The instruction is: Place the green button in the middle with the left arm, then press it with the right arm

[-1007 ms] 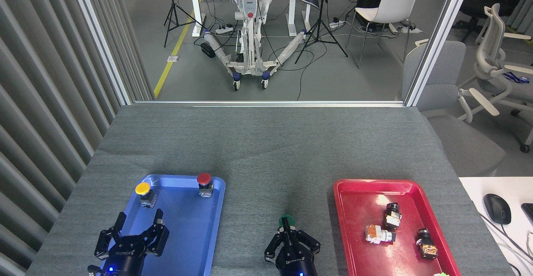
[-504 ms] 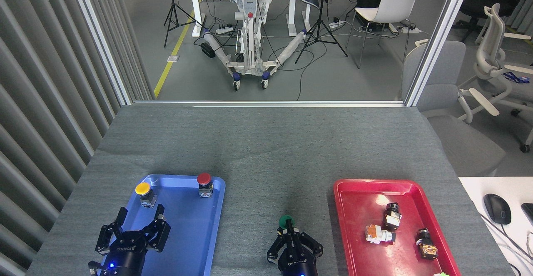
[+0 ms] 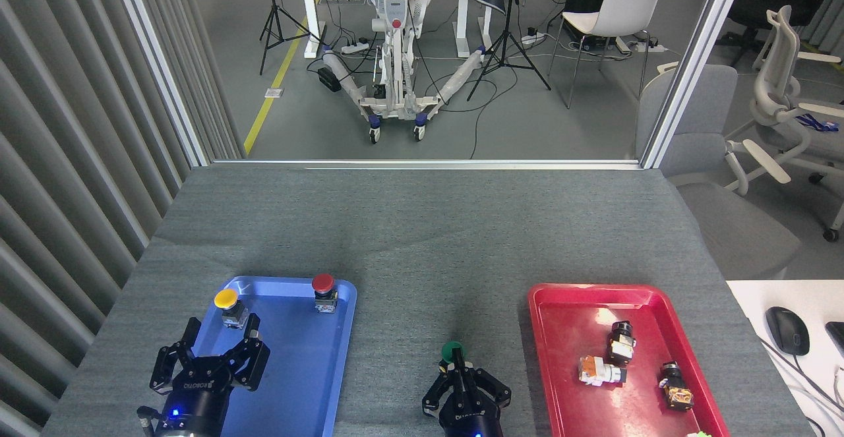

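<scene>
The green button [image 3: 452, 350] stands upright on the bare grey tabletop [image 3: 422, 252], in the gap between the two trays near the front edge. My right gripper [image 3: 460, 368] is shut with nothing in it, and its closed tips sit just on the near side of the button's cap. My left gripper [image 3: 223, 333] hangs open over the near left part of the blue tray [image 3: 300, 371], holding nothing, well to the left of the green button.
In the blue tray, a yellow button [image 3: 226, 299] and a red button [image 3: 323, 284] stand at the far end. The red tray [image 3: 567, 331] on the right holds several loose switch parts [image 3: 620, 343]. A mouse [image 3: 786, 330] lies on a white desk at the far right.
My right gripper has barely moved and still hides part of the green button's cap. The left gripper has edged slightly forward over the blue tray.
</scene>
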Controlling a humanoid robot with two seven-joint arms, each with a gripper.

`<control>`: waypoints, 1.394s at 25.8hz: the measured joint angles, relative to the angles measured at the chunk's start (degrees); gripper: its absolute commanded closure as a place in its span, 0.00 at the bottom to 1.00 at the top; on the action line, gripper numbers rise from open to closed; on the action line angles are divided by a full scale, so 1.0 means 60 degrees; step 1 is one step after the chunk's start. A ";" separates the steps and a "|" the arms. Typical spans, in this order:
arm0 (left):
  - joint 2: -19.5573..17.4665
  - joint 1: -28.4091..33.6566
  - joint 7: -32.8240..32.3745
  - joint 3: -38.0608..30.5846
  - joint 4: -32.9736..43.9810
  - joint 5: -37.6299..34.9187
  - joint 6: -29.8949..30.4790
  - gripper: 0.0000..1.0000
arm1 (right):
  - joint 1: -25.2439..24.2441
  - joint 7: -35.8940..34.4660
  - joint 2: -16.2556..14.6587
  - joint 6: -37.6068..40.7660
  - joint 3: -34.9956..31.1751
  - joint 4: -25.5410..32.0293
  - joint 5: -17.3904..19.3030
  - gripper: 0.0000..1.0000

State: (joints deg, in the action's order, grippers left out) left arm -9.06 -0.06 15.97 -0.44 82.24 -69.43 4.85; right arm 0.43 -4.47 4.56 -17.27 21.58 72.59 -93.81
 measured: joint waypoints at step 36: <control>-0.0048 0.0352 0.0042 -0.0135 0.1381 0.0402 0.1067 0.01 | -0.1765 -0.0229 -0.0860 0.1899 -0.3395 0.3943 -0.0112 0.00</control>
State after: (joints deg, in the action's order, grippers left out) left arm -9.35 2.05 16.22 -1.25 90.52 -67.02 11.25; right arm -10.16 -5.85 -0.61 -5.88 1.21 96.25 -94.48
